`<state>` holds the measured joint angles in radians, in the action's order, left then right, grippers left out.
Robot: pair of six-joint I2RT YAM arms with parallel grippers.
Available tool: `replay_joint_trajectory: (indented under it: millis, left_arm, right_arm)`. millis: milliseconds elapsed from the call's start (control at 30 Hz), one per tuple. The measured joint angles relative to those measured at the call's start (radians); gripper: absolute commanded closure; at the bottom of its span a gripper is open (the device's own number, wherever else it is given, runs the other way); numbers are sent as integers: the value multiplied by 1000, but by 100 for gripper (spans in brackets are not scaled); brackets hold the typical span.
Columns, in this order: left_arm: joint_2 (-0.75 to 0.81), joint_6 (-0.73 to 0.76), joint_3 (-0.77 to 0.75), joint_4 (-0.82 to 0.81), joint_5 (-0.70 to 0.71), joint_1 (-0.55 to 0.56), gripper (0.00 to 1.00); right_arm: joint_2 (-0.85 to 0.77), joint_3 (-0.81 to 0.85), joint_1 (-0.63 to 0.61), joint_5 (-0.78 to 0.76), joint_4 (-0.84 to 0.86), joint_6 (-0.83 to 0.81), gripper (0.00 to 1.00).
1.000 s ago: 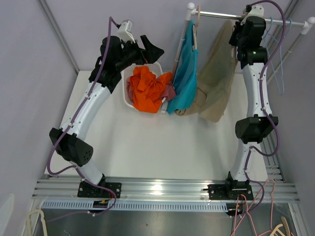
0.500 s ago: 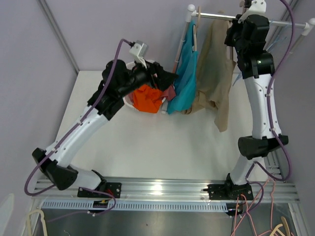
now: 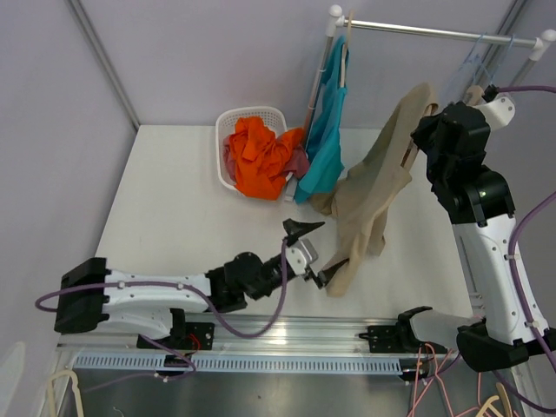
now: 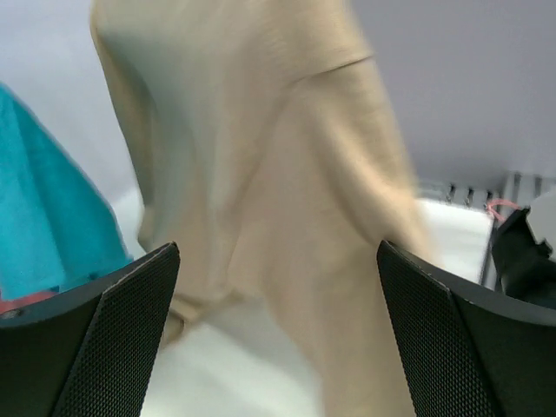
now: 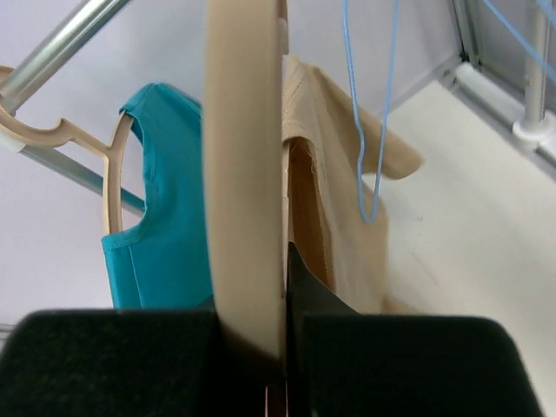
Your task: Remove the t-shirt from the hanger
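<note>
The beige t-shirt [image 3: 373,187] hangs on a tan hanger [image 5: 243,174], off the rail, with its hem hanging over the table. My right gripper [image 3: 423,132] is shut on the hanger; in the right wrist view the gripper [image 5: 285,347] pinches the hanger's arm, with the shirt [image 5: 334,208] draped behind. My left gripper [image 3: 314,254] is open well above the table, with the shirt's lower hem at its fingertips. In the left wrist view the gripper [image 4: 278,330] is wide apart with the shirt [image 4: 278,174] hanging just ahead, not gripped.
A teal shirt [image 3: 323,139] hangs on its hanger from the rail [image 3: 417,30]. A white basket [image 3: 228,122] holds orange clothes [image 3: 261,156] at the back. Empty blue hangers [image 3: 482,52] hang at the rail's right end.
My right arm has pulled the hanger with the beige shirt off the rail and towards the front. My left arm has swung from the basket to the shirt's hem near the front.
</note>
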<state>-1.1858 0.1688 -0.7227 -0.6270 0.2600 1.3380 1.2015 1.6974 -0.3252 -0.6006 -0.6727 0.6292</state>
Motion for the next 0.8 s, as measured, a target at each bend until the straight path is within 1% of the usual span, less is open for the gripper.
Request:
replay_joint_trajectory:
  millis: [167,233,300,367,500,533,567,600,633,667,700,800]
  left_arm:
    - [-199,259,28,-401,190,176,1]
    - [-300,376,8,-499,254,227,0]
    - [-400,469,-46,-547,303,259,0]
    - [-454,522,-77,-570,335,270,1]
    - [-475,564,-101,-601,393,261,1]
    - [-475,577,-115,-620,413,254,5]
    - [-475,585,-126,-629,426,249,26]
    - [-475,592,-137,-637,445,243,45]
    - [-475,605,-147,-645,458,238,65]
    - [-475,616,-158,-650,474,234,95]
    - [-475,632,-166,-658,488,229,99]
    - [-475,644,-182,-664,515,220,100]
  right_arm:
    - [-7,-25,-24,-11,-56,111,100]
    - [-22,-51,-38,-11,-71,131,100]
    - [-45,-82,-51,-10,-79,141,100]
    - [-70,-103,-59,-6,-81,146,100]
    - [-114,-113,-66,-1,-85,149,100]
    - [-123,-113,-67,0,-86,149,100]
    - [-130,-113,-68,2,-87,149,100]
    - [-137,-113,-68,4,-88,149,100]
    - [-141,-113,-68,7,-90,149,100]
    - [-145,-113,-69,8,-92,149,100]
    - [-147,-113,-69,10,-95,149,100]
    - [-147,-113,-70,20,-104,148,100]
